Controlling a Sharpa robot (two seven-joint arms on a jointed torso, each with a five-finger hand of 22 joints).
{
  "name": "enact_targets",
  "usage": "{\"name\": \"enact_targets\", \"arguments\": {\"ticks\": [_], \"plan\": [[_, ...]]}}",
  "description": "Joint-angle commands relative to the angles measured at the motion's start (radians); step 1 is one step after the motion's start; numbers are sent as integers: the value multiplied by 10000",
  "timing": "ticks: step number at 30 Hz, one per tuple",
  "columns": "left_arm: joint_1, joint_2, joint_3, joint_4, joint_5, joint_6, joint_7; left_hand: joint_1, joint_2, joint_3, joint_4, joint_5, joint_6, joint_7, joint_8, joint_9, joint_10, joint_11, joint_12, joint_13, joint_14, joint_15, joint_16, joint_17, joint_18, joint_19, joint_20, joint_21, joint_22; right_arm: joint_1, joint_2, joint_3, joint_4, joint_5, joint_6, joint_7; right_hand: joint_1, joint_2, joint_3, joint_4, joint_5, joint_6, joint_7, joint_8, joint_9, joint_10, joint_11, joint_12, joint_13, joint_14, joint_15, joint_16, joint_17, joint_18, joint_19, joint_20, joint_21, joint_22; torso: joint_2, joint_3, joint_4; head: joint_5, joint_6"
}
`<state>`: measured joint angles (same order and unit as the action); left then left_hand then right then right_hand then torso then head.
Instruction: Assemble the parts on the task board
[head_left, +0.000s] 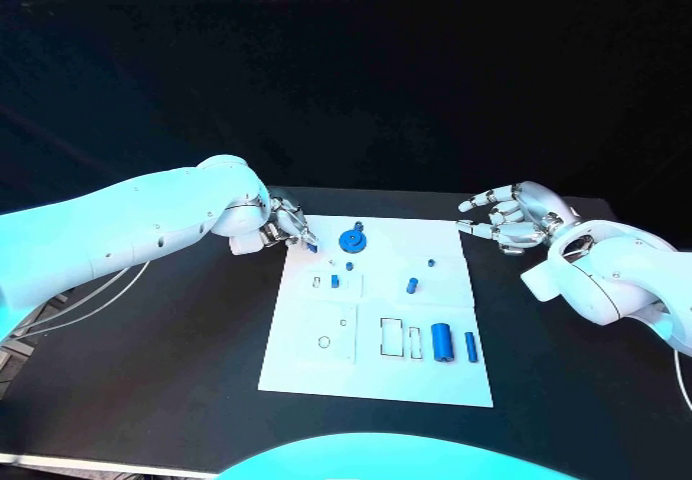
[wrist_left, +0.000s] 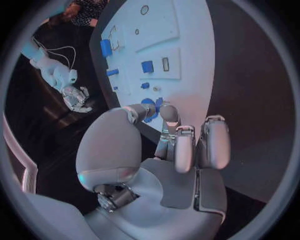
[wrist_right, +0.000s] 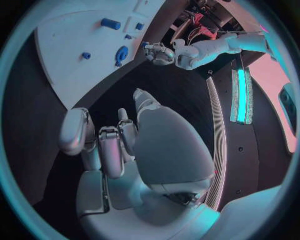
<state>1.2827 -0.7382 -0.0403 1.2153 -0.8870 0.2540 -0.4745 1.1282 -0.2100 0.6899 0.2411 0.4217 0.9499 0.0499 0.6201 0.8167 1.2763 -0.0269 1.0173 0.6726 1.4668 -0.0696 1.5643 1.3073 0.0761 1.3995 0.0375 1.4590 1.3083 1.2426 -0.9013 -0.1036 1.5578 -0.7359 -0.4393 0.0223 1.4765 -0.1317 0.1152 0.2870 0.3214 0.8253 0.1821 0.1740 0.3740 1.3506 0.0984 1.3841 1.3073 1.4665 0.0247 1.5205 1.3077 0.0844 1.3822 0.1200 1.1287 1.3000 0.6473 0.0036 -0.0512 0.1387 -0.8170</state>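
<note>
Head view is showing the white task board (head_left: 310, 350) lying in the middle of the black table (head_left: 159, 400), with the blue parts spread across it so each can be reached from above. A round blue gear-like part (head_left: 352, 240) is sitting near the board's far edge, a small blue peg (head_left: 413, 286) is lying toward the middle, and a thick blue cylinder (head_left: 441, 343) with a thinner blue pin (head_left: 470, 346) beside it is waiting near the right edge by an outlined slot.

The left hand (head_left: 284, 228) is hovering at the board's far left corner, close to the gear, with its fingertips (wrist_left: 167, 113) drawn narrowly together; a small blue piece seems to be pinched there, though the wrist view is too crowded to be sure.

The right hand (head_left: 508, 219) is hanging off the board beyond its far right corner, its fingers (wrist_right: 76, 131) loosely curled and holding nothing, probably kept clear while the left works.
</note>
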Motion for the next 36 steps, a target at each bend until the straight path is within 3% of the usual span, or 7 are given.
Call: {"name": "enact_targets", "arguments": {"ticks": [1,5,15,23,36], "plan": [[-2,-212,5,529,172,-703,194,-140,-18,2260,-2339,243,97,-23,38,29,107,-6,98,122,1040,-87,65,2635,-204,92,-14,72,239,-5,-12,1,19,-88,43,94,-68,-7,61,1,39,-64,7,54,-14,-49,-23,-13,107,722,-66,-33,1385,82,-21,-8,-43,-4,-9,16,40,-5,-34],[-83,-494,-27,1169,-178,-1021,138,-191,-24,2271,-2383,340,124,-34,45,40,152,-17,148,192,1040,-98,65,2635,-216,131,-24,100,297,-6,-24,0,14,-88,45,90,-68,-7,61,1,39,-64,7,54,-14,-49,-23,-13,107,722,-66,-33,1385,82,-21,-8,-43,-4,-17,17,40,27,-71],[-528,-828,-127,2141,-1683,-1537,113,-246,-29,2292,-2440,438,168,-55,60,55,218,-36,217,284,1040,-112,65,2635,-240,205,-37,151,405,-11,-47,-6,22,-88,43,83,-68,-12,68,-1,51,-64,6,60,-15,-56,-24,-19,98,721,-67,-35,1381,81,-17,-8,-40,-1,-6,1,6,106,-126],[-735,-842,-218,2354,-2141,-1436,47,-255,-31,2300,-2457,454,181,-62,63,59,237,-42,238,311,1040,-117,65,2635,-240,206,-40,152,406,-19,-55,-9,25,-88,41,79,-68,-12,68,-1,51,-64,6,60,-15,-56,-24,-19,98,721,-67,-35,1381,81,-17,-8,-40,-1,0,-4,7,103,-178],[-799,-796,-242,2356,-2460,-1201,-47,-261,-34,2311,-2478,466,190,-67,64,61,244,-48,239,311,1040,-121,65,2635,-241,212,-44,157,415,-30,-61,-10,29,-88,43,82,-66,-18,83,-5,75,-64,4,69,-18,-55,-26,-18,98,721,-68,-36,1381,82,-18,-9,-49,-5,-5,13,4,91,-228]]}}
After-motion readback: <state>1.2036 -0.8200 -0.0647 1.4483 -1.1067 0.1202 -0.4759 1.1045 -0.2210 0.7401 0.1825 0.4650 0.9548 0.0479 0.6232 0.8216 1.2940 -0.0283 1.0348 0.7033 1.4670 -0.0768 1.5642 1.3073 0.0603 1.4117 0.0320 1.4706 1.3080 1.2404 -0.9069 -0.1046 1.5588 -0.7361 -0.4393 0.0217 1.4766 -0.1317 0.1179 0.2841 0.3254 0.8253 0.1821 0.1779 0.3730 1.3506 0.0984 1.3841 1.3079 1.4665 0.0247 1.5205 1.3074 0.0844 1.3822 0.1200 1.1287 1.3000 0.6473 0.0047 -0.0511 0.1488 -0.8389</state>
